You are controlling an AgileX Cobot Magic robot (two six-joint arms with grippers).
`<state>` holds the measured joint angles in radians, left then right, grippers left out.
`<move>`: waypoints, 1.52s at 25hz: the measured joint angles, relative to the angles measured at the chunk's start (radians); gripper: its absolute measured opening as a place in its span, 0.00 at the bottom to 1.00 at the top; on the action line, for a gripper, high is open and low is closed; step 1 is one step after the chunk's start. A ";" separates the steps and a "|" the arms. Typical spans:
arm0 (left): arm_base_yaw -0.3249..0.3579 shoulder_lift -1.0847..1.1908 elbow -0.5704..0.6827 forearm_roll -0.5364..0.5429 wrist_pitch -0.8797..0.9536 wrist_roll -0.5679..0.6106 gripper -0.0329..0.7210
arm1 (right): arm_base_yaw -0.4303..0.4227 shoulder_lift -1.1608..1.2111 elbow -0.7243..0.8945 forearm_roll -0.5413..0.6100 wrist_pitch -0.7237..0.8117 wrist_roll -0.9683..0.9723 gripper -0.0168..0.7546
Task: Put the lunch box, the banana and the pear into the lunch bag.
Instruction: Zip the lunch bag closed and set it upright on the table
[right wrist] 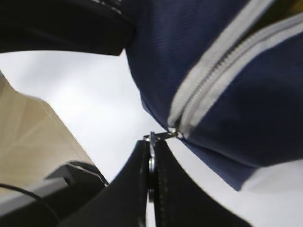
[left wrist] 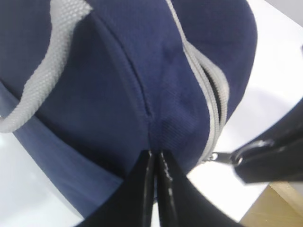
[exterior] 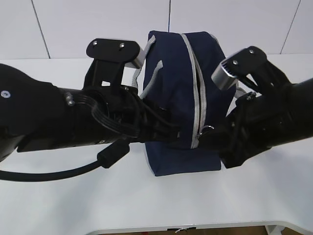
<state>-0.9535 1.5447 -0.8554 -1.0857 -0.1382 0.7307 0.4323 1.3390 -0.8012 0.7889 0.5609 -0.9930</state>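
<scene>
Currently, 1 lunch bag (exterior: pixel 178 93): navy-blue fabric, boxy, standing at the centre of the white desk (exterior: pixel 146 200), long axis running from 12 o'clock to 6 o'clock in the exterior view. Grey zipper (exterior: pixel 195 83) along the top, mostly open; the slider is at the 6 o'clock end and the zipper gapes beyond it in the right wrist view. Grey webbing handle (exterior: pixel 149 73) loops on the 9 o'clock side of the bag.

1 ring pull (right wrist: pixel 152 161): metal, hanging at the 6 o'clock end of the zipper, clamped edge-on between the right fingers.

Left gripper (left wrist: pixel 155 158): fingers clenched, tips pressed together against the navy fabric at the lower seam of the bag, at about 9 to 10 o'clock from the zipper end; whether a fold of cloth is pinched between them cannot be told. Its arm enters from 9 o'clock in the exterior view.

Right gripper (right wrist: pixel 151 146): fingers closed on the ring pull, just beside the bag's near corner. Its arm enters from 3 o'clock in the exterior view.

Lunch box, pear: not visible in any view. Banana: probably the yellow thing showing inside the bag through the open zipper.

Wall: white panels behind the desk at 12 o'clock.
</scene>
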 joint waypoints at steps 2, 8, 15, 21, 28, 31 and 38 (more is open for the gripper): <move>0.000 0.000 0.000 0.000 -0.002 0.000 0.01 | 0.000 0.000 -0.058 -0.160 0.058 0.122 0.05; 0.000 0.000 0.000 0.000 -0.004 0.000 0.01 | 0.000 0.039 -0.214 -0.382 0.209 0.270 0.05; 0.000 0.000 0.000 0.000 -0.004 0.000 0.01 | 0.000 0.078 -0.343 -0.414 0.327 0.338 0.05; 0.000 0.000 0.000 0.000 -0.004 0.000 0.01 | 0.000 0.090 -0.449 -0.425 0.387 0.471 0.05; 0.000 0.000 0.000 0.000 -0.004 0.000 0.01 | 0.000 0.163 -0.552 -0.438 0.442 0.606 0.05; 0.000 0.000 0.000 0.000 -0.003 0.000 0.01 | 0.000 0.184 -0.601 -0.465 0.476 0.646 0.05; 0.000 0.000 0.000 0.000 0.007 0.000 0.01 | 0.000 0.246 -0.763 -0.509 0.639 0.710 0.05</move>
<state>-0.9535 1.5447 -0.8554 -1.0853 -0.1315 0.7307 0.4323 1.5847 -1.5645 0.2795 1.1998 -0.2827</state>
